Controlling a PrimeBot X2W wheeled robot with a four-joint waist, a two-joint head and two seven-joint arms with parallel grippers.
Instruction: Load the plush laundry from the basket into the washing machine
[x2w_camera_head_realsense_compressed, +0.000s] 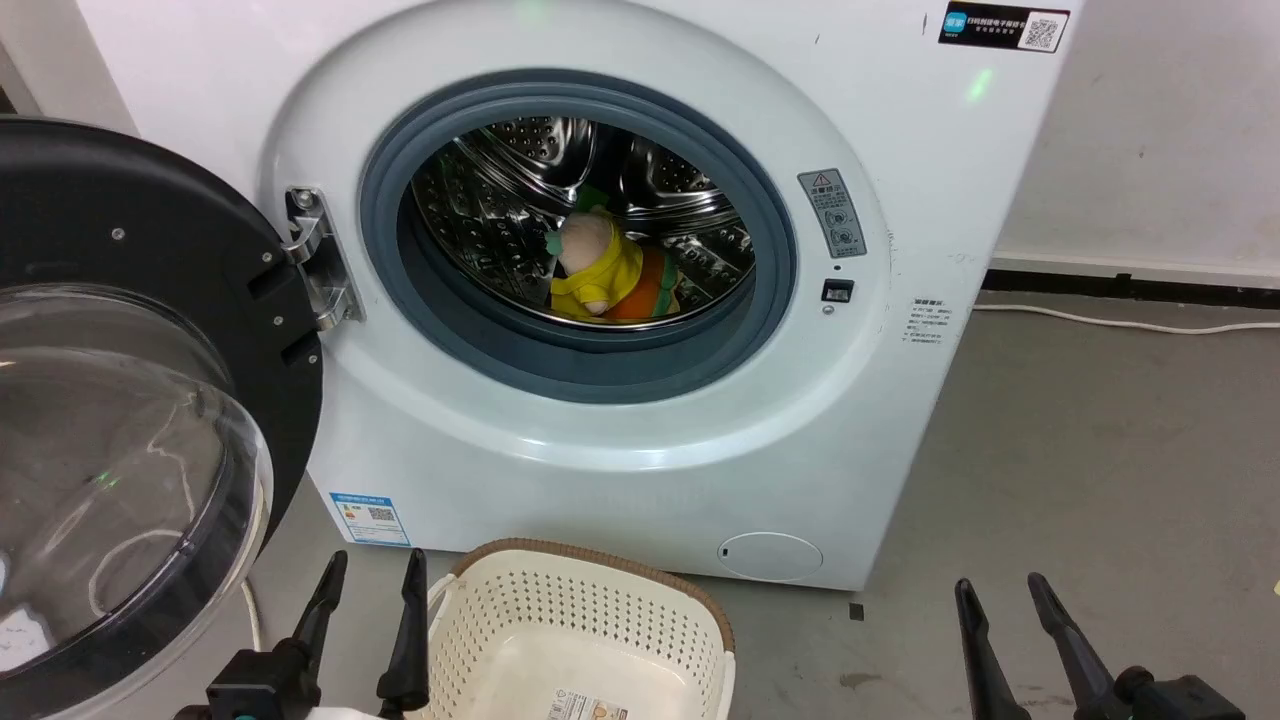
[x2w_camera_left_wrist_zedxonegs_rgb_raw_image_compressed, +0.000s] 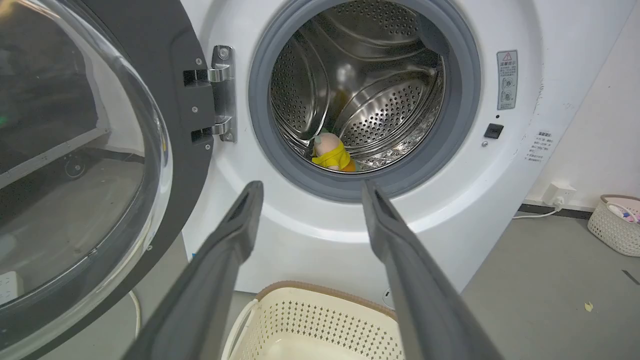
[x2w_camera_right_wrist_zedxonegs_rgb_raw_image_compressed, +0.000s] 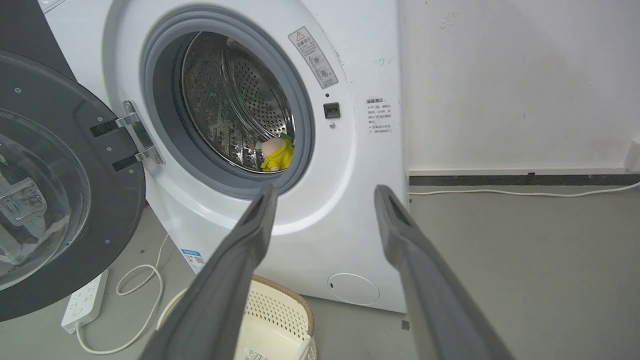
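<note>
Swinging wide at far left, the black-rimmed door (x2w_camera_head_realsense_compressed: 130, 400) shows its clear bulge. Below it the left gripper (x2w_camera_head_realsense_compressed: 377, 556) points up, fingers spread apart and holding nothing, just left of the basket (x2w_camera_head_realsense_compressed: 590, 553) on the floor. Behind the basket, the plush laundry (x2w_camera_head_realsense_compressed: 600, 270) lies inside the steel drum (x2w_camera_head_realsense_compressed: 480, 220) of the washing machine (x2w_camera_head_realsense_compressed: 620, 450). At lower right the right gripper (x2w_camera_head_realsense_compressed: 998, 582) is likewise parted, holding nothing.
</note>
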